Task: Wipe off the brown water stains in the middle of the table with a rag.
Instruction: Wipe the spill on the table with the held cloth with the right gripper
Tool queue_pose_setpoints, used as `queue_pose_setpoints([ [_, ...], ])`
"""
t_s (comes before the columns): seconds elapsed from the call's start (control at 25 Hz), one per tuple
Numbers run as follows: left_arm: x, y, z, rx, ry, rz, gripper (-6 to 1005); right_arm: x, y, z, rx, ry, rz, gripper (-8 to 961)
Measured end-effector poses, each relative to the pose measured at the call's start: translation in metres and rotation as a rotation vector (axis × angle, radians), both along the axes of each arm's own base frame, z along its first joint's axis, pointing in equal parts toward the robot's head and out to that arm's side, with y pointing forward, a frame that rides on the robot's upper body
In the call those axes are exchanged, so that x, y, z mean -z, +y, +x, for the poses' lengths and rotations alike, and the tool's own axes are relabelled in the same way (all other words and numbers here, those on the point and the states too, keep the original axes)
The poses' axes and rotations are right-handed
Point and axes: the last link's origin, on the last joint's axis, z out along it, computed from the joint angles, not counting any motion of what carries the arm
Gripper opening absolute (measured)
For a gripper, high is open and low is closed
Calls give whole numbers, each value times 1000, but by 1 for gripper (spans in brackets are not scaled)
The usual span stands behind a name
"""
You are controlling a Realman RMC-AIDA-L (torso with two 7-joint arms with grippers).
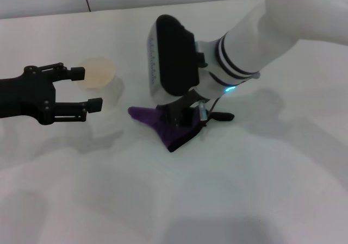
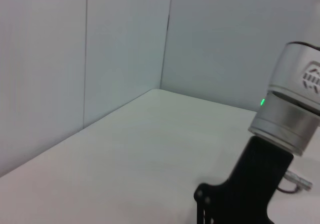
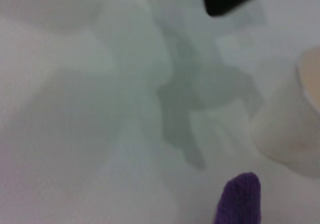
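The dark purple rag [image 1: 163, 125] lies crumpled on the white table [image 1: 109, 189], just right of the middle. My right gripper [image 1: 186, 115] reaches down from the upper right, shut on the rag and holding it against the tabletop. One purple corner of the rag [image 3: 241, 200] shows in the right wrist view. The brown water stains show in no view. My left gripper [image 1: 90, 88] hovers open and empty over the table's left side, well left of the rag.
A white paper cup [image 1: 97, 72] stands behind the left gripper's far fingertip, and its side [image 3: 287, 129] shows in the right wrist view. The left wrist view shows the right arm's silver wrist [image 2: 292, 114], the tabletop and the grey corner walls [image 2: 125, 44].
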Motion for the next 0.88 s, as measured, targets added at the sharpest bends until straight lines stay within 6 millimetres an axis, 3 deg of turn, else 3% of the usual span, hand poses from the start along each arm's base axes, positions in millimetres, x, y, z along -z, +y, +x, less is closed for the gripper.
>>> queue_pose_setpoints([
  [0.48,0,-4,-8,-24,5,7,874,-28,9,38,134,54,95,67],
  [0.88,-2,-6,-12,-35,6,20,874,-65,9,73,236,144,200,68],
])
